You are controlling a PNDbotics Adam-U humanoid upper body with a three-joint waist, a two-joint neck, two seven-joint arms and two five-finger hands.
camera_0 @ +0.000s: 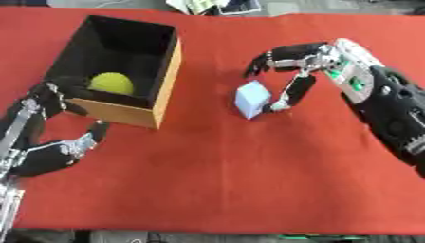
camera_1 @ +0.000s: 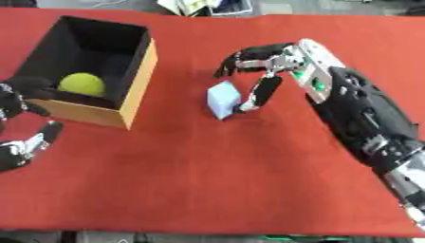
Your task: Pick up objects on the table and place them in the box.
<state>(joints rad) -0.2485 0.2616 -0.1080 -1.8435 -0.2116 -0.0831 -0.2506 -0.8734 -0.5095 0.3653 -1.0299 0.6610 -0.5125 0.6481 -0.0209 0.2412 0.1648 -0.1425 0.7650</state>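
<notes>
While the block is waiting on the cloth:
Box (camera_0: 164, 71): holding a yellow ball (camera_0: 111, 83).
Right hand (camera_0: 300, 61): reaching with fingers spread, thumb touching the pale blue block (camera_0: 252, 98), holding nothing.
Left hand (camera_0: 51, 153): resting open beside the box.
Next: closing around the block, probably.

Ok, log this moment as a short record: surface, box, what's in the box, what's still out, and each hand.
surface: red cloth
box: open wooden box, dark inside, on the robot's left side
in box: yellow-green ball
still out: pale blue block, right of the box, tilted
right hand: right hand over the block, thumb at its right edge, fingers arched above, not closed on it
left hand: left hand open beside the box's near-left corner
</notes>
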